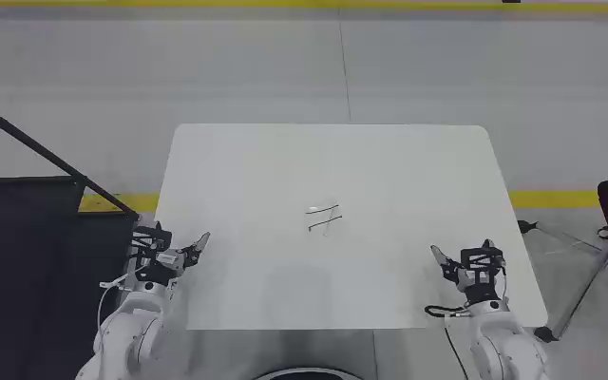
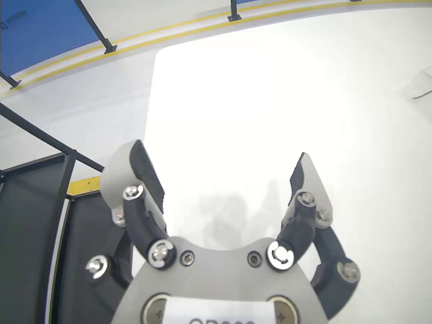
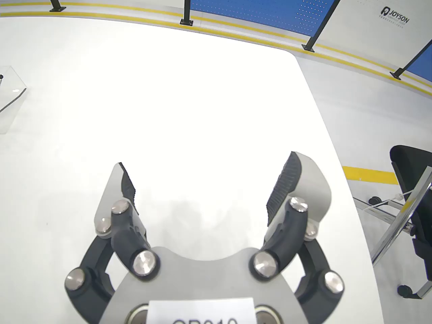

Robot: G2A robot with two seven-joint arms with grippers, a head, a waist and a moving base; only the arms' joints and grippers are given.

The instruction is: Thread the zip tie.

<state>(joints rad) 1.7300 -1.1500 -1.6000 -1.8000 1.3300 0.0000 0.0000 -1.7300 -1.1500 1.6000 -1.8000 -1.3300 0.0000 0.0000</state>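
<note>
Sitting wide open and empty, both of them: left gripper (image 2: pixel 219 151) and right gripper (image 3: pixel 206 160) are hovering over the near corners of the table (image 1: pixel 418 171), well apart from the zip tie (image 1: pixel 323 218), which is lying mid-table. Threading isn't starting yet, I'm judging. I'm suggesting one gripper be pinching just behind the head, the other near the tail tip, so the strap isn't flexing on entry. Counting: two grippers, one table, and what's looking like two thin dark strips, though I'm not sure.

White table (image 1: pixel 399 171), black chair (image 3: pixel 408 166) off its right edge
</note>
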